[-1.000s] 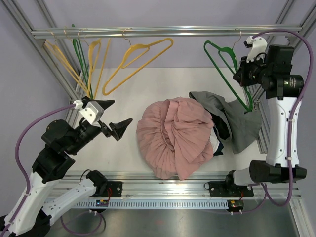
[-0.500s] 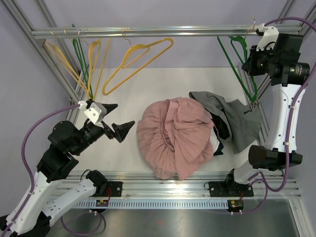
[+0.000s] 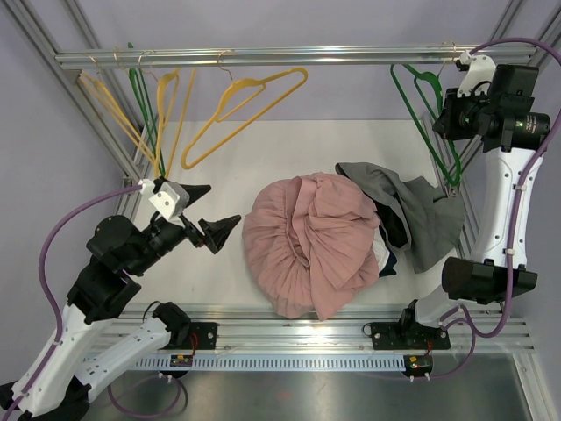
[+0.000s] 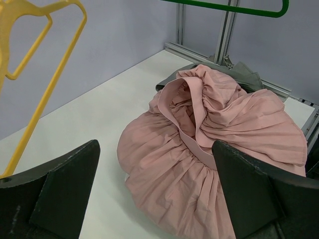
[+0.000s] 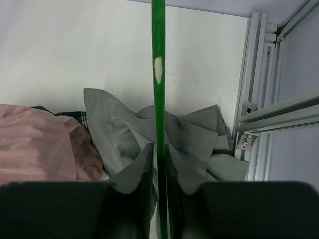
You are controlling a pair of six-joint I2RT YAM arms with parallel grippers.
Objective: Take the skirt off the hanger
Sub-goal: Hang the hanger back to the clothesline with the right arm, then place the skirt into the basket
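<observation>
Left gripper [image 3: 220, 203], 8 o'clock: jaws wide, holding nothing. Pink skirt [image 3: 307, 241] lies heaped at the centre of the table [image 3: 263, 140], on no hanger. Grey garment [image 3: 416, 219] touches it at 3 o'clock. Right gripper [image 5: 159, 152], 2 o'clock, raised: just opening around the green hanger [image 5: 158, 40], above the grey garment.

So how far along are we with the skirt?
Done: the grey skirt lies on the table, seemingly free of the green hanger. In hand: right gripper is just opening around that hanger. Remaining: probably just releasing it. Left gripper is open, idle.
</observation>
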